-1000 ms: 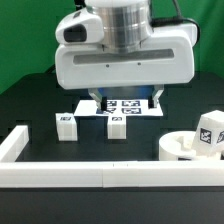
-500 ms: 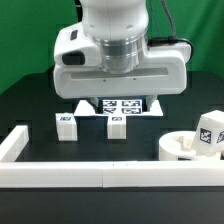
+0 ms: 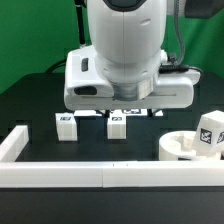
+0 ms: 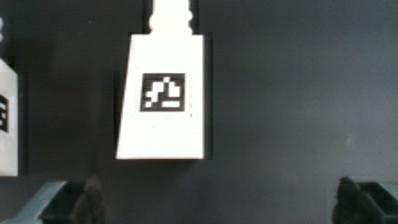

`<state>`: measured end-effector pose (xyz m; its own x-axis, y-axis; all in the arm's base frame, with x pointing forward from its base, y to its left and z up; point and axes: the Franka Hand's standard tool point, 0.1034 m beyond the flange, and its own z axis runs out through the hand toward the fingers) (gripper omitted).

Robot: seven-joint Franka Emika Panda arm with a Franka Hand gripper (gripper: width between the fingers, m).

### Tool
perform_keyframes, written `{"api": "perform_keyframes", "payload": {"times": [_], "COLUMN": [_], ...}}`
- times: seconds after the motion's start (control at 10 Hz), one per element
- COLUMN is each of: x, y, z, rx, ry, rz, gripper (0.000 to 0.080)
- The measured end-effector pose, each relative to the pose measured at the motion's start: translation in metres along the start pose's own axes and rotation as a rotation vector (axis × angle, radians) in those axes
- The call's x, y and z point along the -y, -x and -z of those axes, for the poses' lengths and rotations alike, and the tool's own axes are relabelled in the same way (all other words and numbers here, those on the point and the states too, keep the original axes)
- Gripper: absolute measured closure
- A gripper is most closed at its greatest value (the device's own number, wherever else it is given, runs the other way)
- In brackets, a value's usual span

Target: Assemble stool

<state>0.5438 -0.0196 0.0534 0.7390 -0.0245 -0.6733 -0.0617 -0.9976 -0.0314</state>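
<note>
Two short white legs lie on the black table, one [image 3: 67,125] at the exterior view's left and one [image 3: 117,126] in the middle. The round white seat [image 3: 180,150] lies at the right with a third tagged leg [image 3: 210,130] on it. The arm's white hand [image 3: 125,85] hangs above the middle leg; its dark fingertips show just below it. In the wrist view my gripper [image 4: 217,205] is open and empty, its dark fingers [image 4: 61,200] far apart. A tagged leg [image 4: 166,95] lies ahead of it, clear of the jaws. Another leg [image 4: 7,110] shows at the frame's edge.
A long white border rail [image 3: 90,176] runs along the front, and a shorter one [image 3: 16,144] angles back at the exterior view's left. A green backdrop stands behind the table. The marker board is partly hidden behind the hand.
The arm has moved nearer the front, now covering more of the marker board. The legs and seat have not moved.
</note>
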Motion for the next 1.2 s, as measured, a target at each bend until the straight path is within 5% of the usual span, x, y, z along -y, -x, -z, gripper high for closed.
{"api": "perform_keyframes", "payload": {"times": [0.2, 0.6, 1.0, 1.2], "x": [-0.003, -0.022, -0.023, -0.02], "y": [0.001, 0.007, 0.004, 0.011], "z": [-0.002, -0.033, -0.034, -0.051], "rx": [0.009, 0.178, 0.166, 0.245], "ry": [-0.003, -0.014, -0.013, -0.014], "rz": [-0.004, -0.03, -0.034, -0.068], "gripper": [0.015, 0.015, 0.015, 0.015]}}
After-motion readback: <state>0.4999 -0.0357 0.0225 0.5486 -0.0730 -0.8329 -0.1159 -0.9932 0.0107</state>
